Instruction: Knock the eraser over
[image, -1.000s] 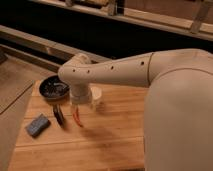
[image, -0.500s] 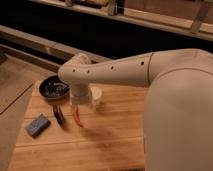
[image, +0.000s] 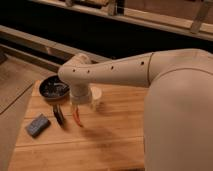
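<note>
The eraser (image: 59, 114) is a slim black block standing on its edge on the wooden table (image: 110, 140), left of centre. My gripper (image: 80, 103) hangs under the white wrist, just right of the eraser and slightly above it, mostly hidden by the arm. A slender orange-red curved thing (image: 76, 118) lies right below the gripper, beside the eraser. A blue-grey rectangular pad (image: 37, 125) lies flat to the eraser's left.
A black round bowl (image: 54, 89) holding small items sits behind the eraser at the table's back left. A pale cup-like object (image: 95, 97) stands right of the wrist. My large white arm (image: 175, 100) covers the table's right side.
</note>
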